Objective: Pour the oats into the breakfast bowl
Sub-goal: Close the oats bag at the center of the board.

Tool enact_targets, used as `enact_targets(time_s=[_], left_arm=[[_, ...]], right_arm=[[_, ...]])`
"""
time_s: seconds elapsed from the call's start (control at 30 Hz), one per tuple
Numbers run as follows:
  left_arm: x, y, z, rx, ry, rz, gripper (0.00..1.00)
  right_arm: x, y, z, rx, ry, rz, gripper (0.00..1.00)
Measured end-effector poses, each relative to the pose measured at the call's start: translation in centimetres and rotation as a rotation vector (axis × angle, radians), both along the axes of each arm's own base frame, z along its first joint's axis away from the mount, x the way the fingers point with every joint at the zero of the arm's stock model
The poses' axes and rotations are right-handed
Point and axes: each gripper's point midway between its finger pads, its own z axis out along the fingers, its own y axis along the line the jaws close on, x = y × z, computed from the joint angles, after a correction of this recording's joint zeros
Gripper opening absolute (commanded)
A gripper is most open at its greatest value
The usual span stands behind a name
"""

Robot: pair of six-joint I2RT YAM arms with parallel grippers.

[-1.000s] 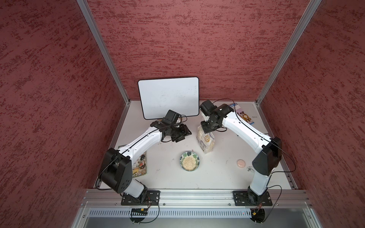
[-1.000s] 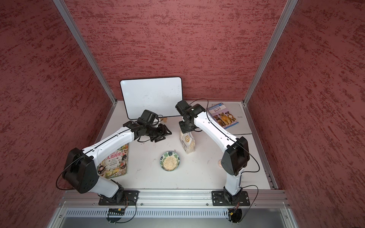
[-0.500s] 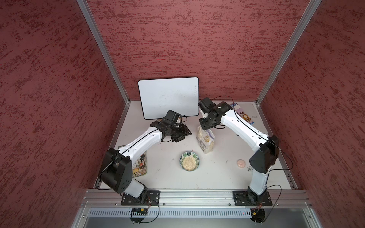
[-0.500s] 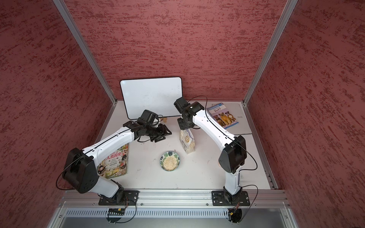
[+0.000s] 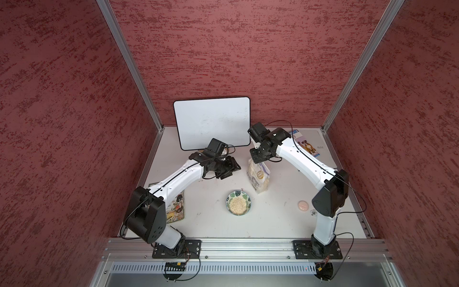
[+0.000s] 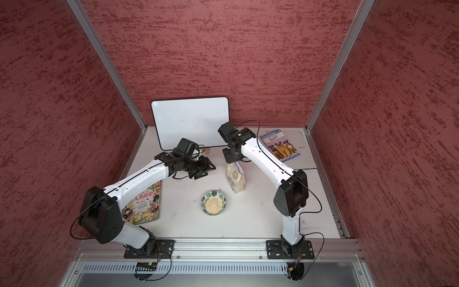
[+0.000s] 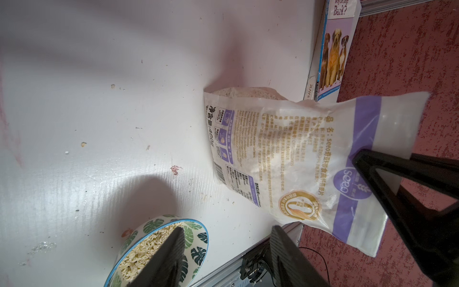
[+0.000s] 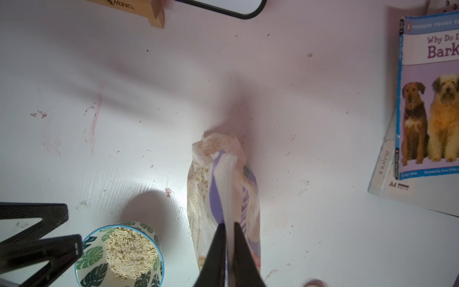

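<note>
The oats bag (image 5: 258,176) (image 6: 235,177) stands upright on the white table, just behind and right of the breakfast bowl (image 5: 247,197) (image 6: 222,197). The bowl, patterned with green leaves, holds a heap of pale oat flakes (image 5: 238,205). My right gripper (image 5: 258,160) (image 8: 229,225) points down over the bag (image 8: 223,188), its fingers nearly together with the bag's flat top edge between them. My left gripper (image 5: 232,169) (image 7: 227,228) hovers open to the left of the bag (image 7: 285,154), holding nothing. The bowl (image 7: 196,253) (image 8: 89,258) shows partly behind one left finger.
A whiteboard (image 5: 212,123) leans on the back wall, with a wooden block (image 8: 139,10) at its foot. A dog book (image 6: 280,145) lies at the back right, a magazine (image 6: 146,201) under the left arm. A small pink disc (image 5: 303,205) is by the right arm.
The right wrist has shifted slightly toward the back above the bag. The bag, the bowl and the left arm have stayed where they were.
</note>
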Motion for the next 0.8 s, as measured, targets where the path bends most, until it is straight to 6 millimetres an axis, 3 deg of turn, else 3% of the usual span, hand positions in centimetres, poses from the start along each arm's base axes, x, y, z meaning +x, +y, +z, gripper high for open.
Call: enact_targets(time_s=[0.1,0.37,0.47,0.57,0.8], left_arm=[[0.0,0.0,0.1,-0.001,-0.002,0.000,0.58],[-0.2,0.1,0.4,-0.003,-0.004,0.000,0.58],[-0.3,0.1,0.6,-0.005,-0.009,0.001,0.58],[-0.3,0.2,0.8,-0.007,-0.012,0.001,0.58],[-0.4,0.2,0.8,-0.006,-0.012,0.001,0.58]], right_arm=[[0.1,0.1,0.0,0.001,-0.002,0.002,0.29],[1.3,0.9,-0.3,0.012,-0.013,-0.001,0.26],[1.8,1.1,-0.7,0.009,-0.009,-0.002,0.17],[2.1,1.1,-0.9,0.005,-0.005,-0.002,0.00],[2.5,1.0,-0.9,0.009,-0.008,-0.014,0.00]])
